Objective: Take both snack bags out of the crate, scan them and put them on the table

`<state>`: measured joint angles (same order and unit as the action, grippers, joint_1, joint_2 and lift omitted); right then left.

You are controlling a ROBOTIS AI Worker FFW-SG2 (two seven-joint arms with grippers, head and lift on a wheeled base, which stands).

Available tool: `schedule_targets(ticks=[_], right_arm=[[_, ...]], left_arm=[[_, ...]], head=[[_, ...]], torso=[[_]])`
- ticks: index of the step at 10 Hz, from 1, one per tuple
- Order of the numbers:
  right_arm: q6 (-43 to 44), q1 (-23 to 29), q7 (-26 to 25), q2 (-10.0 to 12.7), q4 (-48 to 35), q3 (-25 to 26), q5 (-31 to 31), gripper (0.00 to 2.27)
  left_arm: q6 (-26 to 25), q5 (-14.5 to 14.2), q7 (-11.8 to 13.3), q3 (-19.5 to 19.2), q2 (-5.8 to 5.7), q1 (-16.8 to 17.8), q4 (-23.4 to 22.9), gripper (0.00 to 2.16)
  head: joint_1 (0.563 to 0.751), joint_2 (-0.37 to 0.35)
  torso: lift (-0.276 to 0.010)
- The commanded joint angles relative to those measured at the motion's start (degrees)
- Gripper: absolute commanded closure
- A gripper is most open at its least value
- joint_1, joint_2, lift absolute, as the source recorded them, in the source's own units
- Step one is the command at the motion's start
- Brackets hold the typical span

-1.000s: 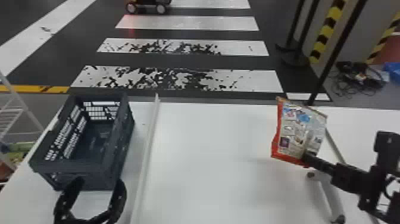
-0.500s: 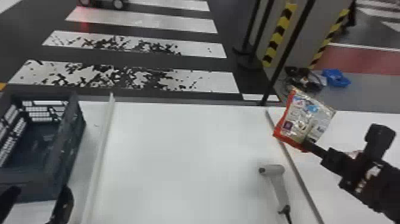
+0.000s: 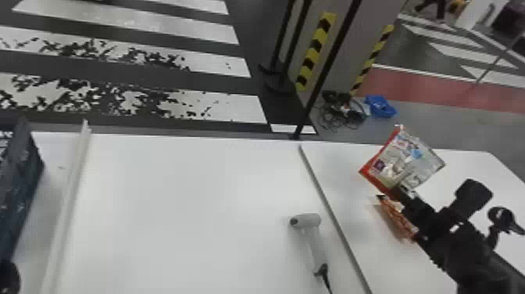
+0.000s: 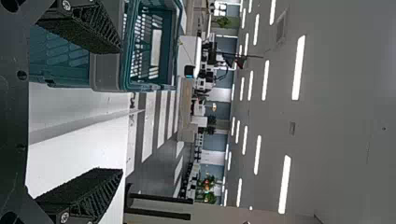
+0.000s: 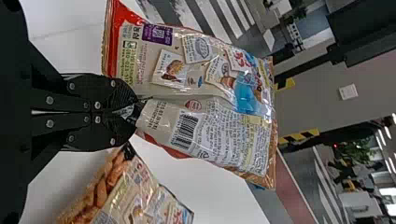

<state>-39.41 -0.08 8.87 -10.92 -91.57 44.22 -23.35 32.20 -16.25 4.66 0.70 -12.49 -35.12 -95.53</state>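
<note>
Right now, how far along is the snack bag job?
Not done yet: both bags out of the crate; one bag lies on the table.
In hand: the other bag, pinched in the right hand above the table.
Left: setting it down. Can't tell whether either is scanned; the scanner lies on the table.

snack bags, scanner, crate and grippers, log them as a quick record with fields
held bag: red-edged snack bag, in the right gripper, raised above the table
barcode: visible on the held bag, toward the wrist camera
other bag: on the table, right of the dark strip
scanner: on the table, left of the dark strip
crate: at the table's left
left gripper: open, near the crate
</note>
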Motion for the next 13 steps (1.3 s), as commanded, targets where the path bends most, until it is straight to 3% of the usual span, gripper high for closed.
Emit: schedule_targets(ticks=[1, 3, 5, 6, 7, 8, 12, 13], right_arm=[[3.9, -0.7, -1.3, -1.9, 5.2, 0.7, 0.0, 2.26], [6.2, -1.6, -3.8, -3.9, 10.1, 0.4, 0.8, 2.26], [9.4, -2.0, -5.9, -4.5, 13.0, -0.3, 1.0, 1.98], [10.6, -2.0, -5.8, -4.5, 13.6, -0.1, 0.6, 1.22], [11.3, -1.9, -5.7, -4.5, 13.6, -0.2, 0.3, 0.09], [12.2, -1.9, -5.9, -4.5, 13.6, -0.1, 0.6, 0.0], [24.0, 0.8, -6.3, -4.2, 12.9, 0.2, -0.5, 0.05], [27.3, 3.5, -5.5, -2.7, 9.4, -0.4, -1.8, 0.05]], left_arm=[[0.0, 0.0, 0.0, 0.0, -0.08, 0.0, 0.1, 0.09], [0.0, -0.1, 0.0, 0.0, 0.01, 0.0, 0.1, 0.09], [0.0, -0.1, 0.0, 0.0, 0.01, 0.0, 0.2, 0.09], [0.0, -0.2, 0.0, 0.0, 0.01, 0.0, 0.2, 0.09], [0.0, -0.3, 0.0, 0.0, 0.01, 0.0, 0.1, 0.09], [0.0, -0.3, 0.1, 0.0, 0.01, 0.0, 0.0, 0.09], [0.0, -0.3, 0.1, -0.1, 0.01, -0.1, -0.4, 0.09], [0.2, -0.3, 0.1, -0.1, 0.01, -0.3, -0.9, 0.09]], head=[[0.695, -0.35], [0.695, -0.35], [0.695, -0.35], [0.695, -0.35], [0.695, -0.35], [0.695, -0.35], [0.695, -0.35], [0.695, -0.35]], torso=[[-0.094], [-0.094], [-0.094], [-0.094], [-0.094], [-0.094], [-0.094], [-0.094]])
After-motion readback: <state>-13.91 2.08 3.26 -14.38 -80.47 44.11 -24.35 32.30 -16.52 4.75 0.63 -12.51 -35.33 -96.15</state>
